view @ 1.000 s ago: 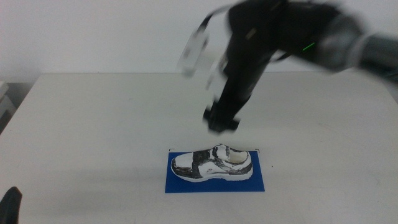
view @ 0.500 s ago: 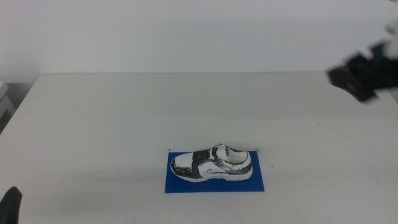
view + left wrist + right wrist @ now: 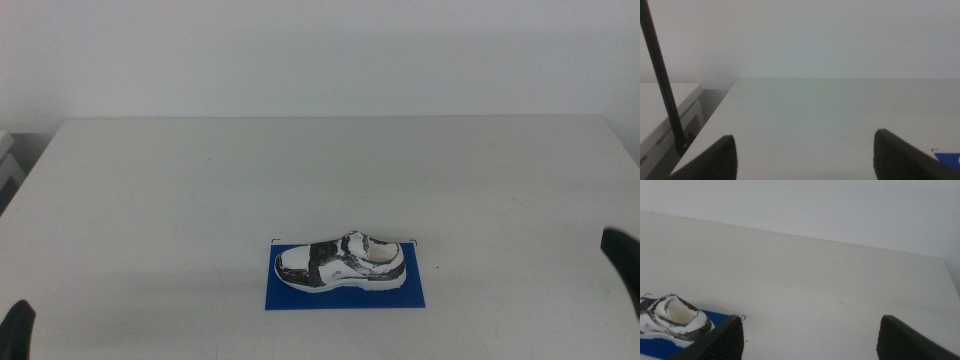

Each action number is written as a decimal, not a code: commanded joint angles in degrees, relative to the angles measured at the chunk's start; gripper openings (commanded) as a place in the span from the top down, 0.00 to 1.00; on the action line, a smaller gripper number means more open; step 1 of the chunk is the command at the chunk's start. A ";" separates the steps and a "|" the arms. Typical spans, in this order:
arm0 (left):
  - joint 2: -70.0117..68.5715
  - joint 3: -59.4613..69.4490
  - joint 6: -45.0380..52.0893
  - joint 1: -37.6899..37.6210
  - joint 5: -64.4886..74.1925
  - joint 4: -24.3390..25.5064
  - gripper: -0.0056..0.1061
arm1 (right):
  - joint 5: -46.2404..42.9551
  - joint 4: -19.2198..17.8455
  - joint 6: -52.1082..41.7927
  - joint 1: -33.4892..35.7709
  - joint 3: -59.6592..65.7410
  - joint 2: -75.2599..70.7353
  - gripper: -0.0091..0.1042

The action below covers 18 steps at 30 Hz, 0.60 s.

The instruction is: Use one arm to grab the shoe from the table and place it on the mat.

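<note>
The shoe (image 3: 343, 262), white with black-grey patches, lies on its sole on the blue mat (image 3: 345, 288) at the front middle of the white table (image 3: 200, 190). Its heel (image 3: 675, 314) and a corner of the mat (image 3: 715, 321) show in the right wrist view. My right gripper (image 3: 810, 335) is open and empty, at the right edge of the middle view (image 3: 622, 250), well clear of the shoe. My left gripper (image 3: 805, 155) is open and empty, waiting at the bottom left corner of the middle view (image 3: 18, 325). A sliver of mat (image 3: 947, 159) shows in the left wrist view.
Small black corner marks (image 3: 276, 240) sit by the mat's far corners. A white shelf unit (image 3: 665, 117) and a thin black rod (image 3: 660, 75) stand beyond the table's left edge. A plain white wall runs behind the table.
The right arm has pulled away from above the shoe, swung out to the right and risen a little at the right edge. The shoe stays on the mat. The left arm has not moved.
</note>
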 commanded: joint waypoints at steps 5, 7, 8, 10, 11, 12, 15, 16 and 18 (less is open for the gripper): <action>-0.40 0.29 -0.68 -0.26 -4.63 -0.74 0.11 | -7.74 0.11 -0.12 -0.35 7.95 -7.05 0.20; -0.40 0.29 -0.68 -0.26 -4.63 -0.74 0.11 | -7.74 -0.17 -0.12 -0.35 10.19 -10.33 0.20; -0.40 0.29 -0.68 -0.26 -4.63 -0.74 0.11 | -7.74 -0.17 -0.12 -0.35 11.57 -12.11 0.20; -0.40 0.29 -0.68 -0.26 -4.63 -0.74 0.11 | -7.71 -0.17 -0.12 -0.35 14.30 -14.89 0.20; -0.40 0.29 -0.68 -0.26 -4.63 -0.74 0.11 | -7.71 -0.17 -0.12 -0.35 15.49 -16.88 0.20; -0.40 0.29 -0.68 -0.26 -4.63 -0.74 0.11 | -7.77 -0.17 -0.12 -0.35 16.64 -18.44 0.20; -0.40 0.29 -0.68 -0.26 -4.63 -0.74 0.11 | -7.77 -0.17 -0.12 -0.35 19.52 -22.59 0.20; -0.40 0.29 -0.68 -0.26 -4.63 -0.74 0.11 | -7.77 -0.17 -0.12 -0.35 20.20 -23.96 0.20; -0.40 0.29 -0.68 -0.26 -4.63 -0.74 0.11 | -7.78 -0.17 -0.12 -0.35 21.82 -26.50 0.20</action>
